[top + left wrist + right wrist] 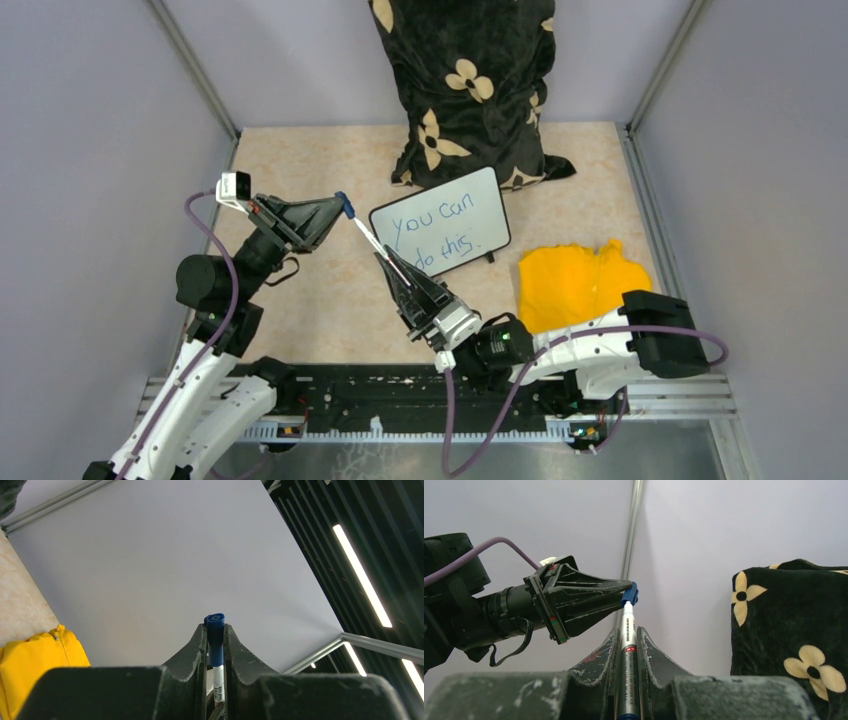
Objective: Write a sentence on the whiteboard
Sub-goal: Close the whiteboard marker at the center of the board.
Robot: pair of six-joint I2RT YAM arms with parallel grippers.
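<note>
The small flat whiteboard [482, 203], white with a thin black rim and rounded corners, lies on the beige, marble-patterned worktop [320, 300], near the middle and slightly turned. It lies just in front of a soft black pillow with cream flowers [470, 80]. The sentence [437, 235] "You can do this" stands on it in two lines of blue ink, so I judge that the writing is complete.

The right pincer [628, 632] is clamped on the barrel of a slim white marker pen [628, 670]. The left pincer [215, 630] is closed on the small blue plastic cap [630, 595] at the tip end of the pen. Whether the cap is fully seated on the pen I cannot tell.

The pen looks light, stiff and smooth, so it may slip or rotate between the hard black fingers; a hold on the middle of the barrel seems best. The cap is short and needs a straight push along the pen. The board is probably light and rigid, with a glossy surface, and a touch could smear the ink, so it is better taken by the rim.

A crumpled yellow cloth [575, 285] lies just right of the board.
</note>
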